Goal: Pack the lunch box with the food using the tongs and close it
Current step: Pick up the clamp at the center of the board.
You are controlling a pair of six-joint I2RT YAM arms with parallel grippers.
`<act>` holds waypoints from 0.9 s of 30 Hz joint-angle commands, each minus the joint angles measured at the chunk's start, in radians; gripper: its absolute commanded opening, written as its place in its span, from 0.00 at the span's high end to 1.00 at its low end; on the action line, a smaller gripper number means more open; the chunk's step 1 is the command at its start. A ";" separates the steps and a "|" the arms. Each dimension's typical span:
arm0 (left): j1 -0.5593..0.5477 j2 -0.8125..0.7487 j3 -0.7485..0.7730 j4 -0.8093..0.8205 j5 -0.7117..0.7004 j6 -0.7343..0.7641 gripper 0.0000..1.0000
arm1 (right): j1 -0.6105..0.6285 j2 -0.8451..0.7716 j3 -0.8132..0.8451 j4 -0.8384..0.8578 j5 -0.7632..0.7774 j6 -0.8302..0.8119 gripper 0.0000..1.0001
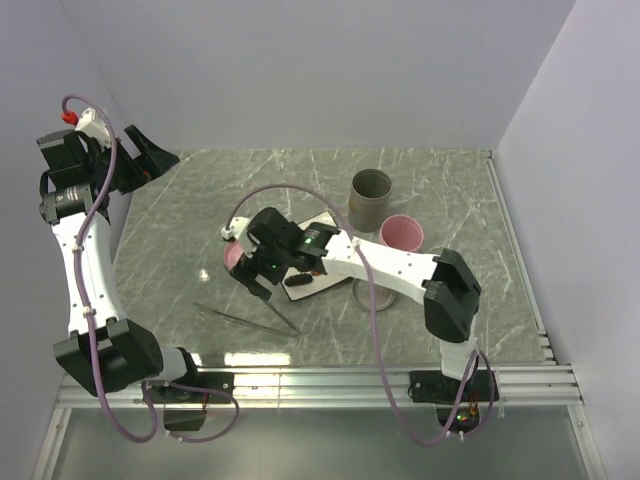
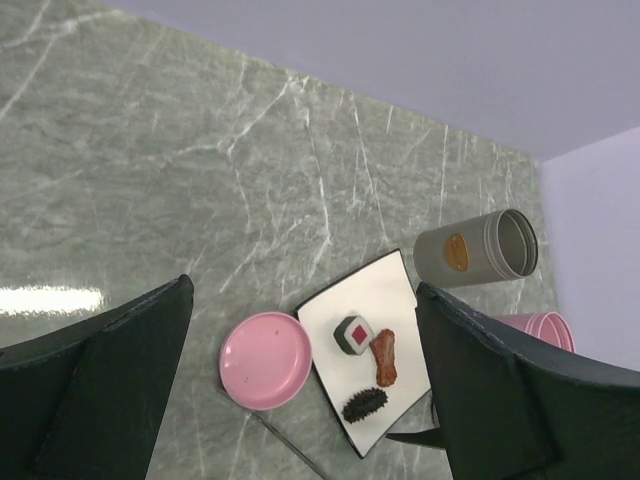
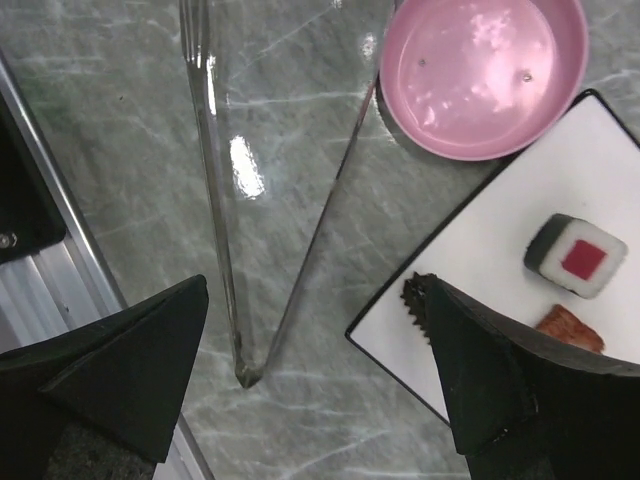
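The tongs (image 3: pixel 217 200) lie flat on the marble, a thin silver V with its joined end toward me; they also show as the tongs (image 1: pixel 245 318). My right gripper (image 3: pixel 312 290) hangs open just above them, its right finger covering part of the dark brown oblong (image 3: pixel 411 292). That oblong, the white block with red centre (image 3: pixel 575 255) and the reddish-brown piece (image 3: pixel 570 328) sit on a white plate (image 3: pixel 500 250). The grey lunch box cylinder (image 1: pixel 370 198) stands behind. My left gripper (image 1: pixel 150 155) is raised far left, open and empty.
A pink round lid (image 3: pixel 480 70) lies beside the plate's left corner. A pink cup (image 1: pixel 402 233) stands right of the grey cylinder. The aluminium rail (image 1: pixel 330 385) runs along the near table edge, close to the tongs. White walls enclose the table.
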 commanded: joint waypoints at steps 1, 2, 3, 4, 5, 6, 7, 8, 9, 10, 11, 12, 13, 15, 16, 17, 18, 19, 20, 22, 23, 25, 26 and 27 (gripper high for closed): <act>0.024 0.000 0.029 -0.016 0.061 0.004 0.01 | 0.026 0.031 0.081 0.006 0.056 0.057 0.04; 0.028 0.000 0.026 -0.009 0.061 -0.002 0.01 | 0.031 0.038 0.078 0.013 0.060 0.064 0.04; 0.029 0.003 0.030 0.000 0.067 -0.008 0.01 | 0.036 0.041 0.070 0.021 0.050 0.068 0.04; 0.032 0.006 0.033 -0.001 0.067 -0.010 0.01 | 0.045 0.046 0.067 0.024 0.047 0.069 0.04; 0.034 0.009 0.044 -0.001 0.065 -0.011 0.01 | 0.053 0.060 0.068 0.021 0.056 0.074 0.04; 0.034 0.015 0.050 -0.010 0.062 -0.008 0.01 | 0.063 0.066 0.064 0.012 0.063 0.072 0.03; 0.038 0.021 0.055 -0.016 0.061 -0.007 0.01 | 0.083 0.068 0.055 0.016 0.073 0.072 0.04; 0.038 0.024 0.058 -0.021 0.062 -0.004 0.01 | 0.095 0.065 0.039 0.027 0.083 0.071 0.04; 0.041 0.029 0.058 -0.027 0.065 -0.002 0.01 | 0.106 0.062 0.016 0.048 0.097 0.066 0.04; 0.044 0.029 0.055 -0.029 0.071 -0.001 0.01 | 0.118 0.060 0.010 0.052 0.103 0.066 0.03; 0.047 0.029 0.050 -0.030 0.073 -0.001 0.01 | 0.137 0.064 0.007 0.052 0.106 0.066 0.03; 0.049 0.024 0.047 -0.029 0.076 -0.001 0.01 | 0.145 0.069 0.005 0.047 0.111 0.068 0.03; 0.051 0.021 0.044 -0.026 0.081 -0.001 0.00 | 0.148 0.078 0.005 0.047 0.111 0.071 0.03; 0.052 0.015 0.041 -0.021 0.085 -0.005 0.00 | 0.151 0.088 -0.001 0.045 0.102 0.074 0.03; 0.054 0.015 0.041 -0.015 0.087 -0.007 0.01 | 0.151 0.095 -0.005 0.045 0.096 0.075 0.03; 0.054 0.012 0.046 -0.012 0.091 -0.008 0.01 | 0.151 0.100 -0.008 0.045 0.094 0.075 0.03; 0.052 0.007 0.047 -0.009 0.093 -0.010 0.01 | 0.151 0.104 -0.021 0.049 0.091 0.077 0.03; 0.054 0.006 0.047 0.000 0.093 -0.013 0.01 | 0.154 0.110 -0.027 0.050 0.083 0.078 0.03; 0.055 0.003 0.047 0.004 0.097 -0.016 0.01 | 0.152 0.114 -0.034 0.052 0.079 0.080 0.03; 0.054 0.003 0.043 0.013 0.105 -0.019 0.01 | 0.158 0.127 -0.059 0.061 0.071 0.084 0.03; 0.055 0.003 0.041 0.017 0.108 -0.022 0.01 | 0.160 0.132 -0.068 0.071 0.070 0.084 0.03; 0.054 0.004 0.038 0.023 0.117 -0.025 0.01 | 0.165 0.143 -0.088 0.082 0.074 0.084 0.03; 0.054 0.003 0.033 0.037 0.122 -0.028 0.01 | 0.163 0.147 -0.090 0.087 0.077 0.087 0.03; 0.054 -0.003 0.027 0.043 0.134 -0.033 0.01 | 0.165 0.153 -0.087 0.085 0.080 0.087 0.03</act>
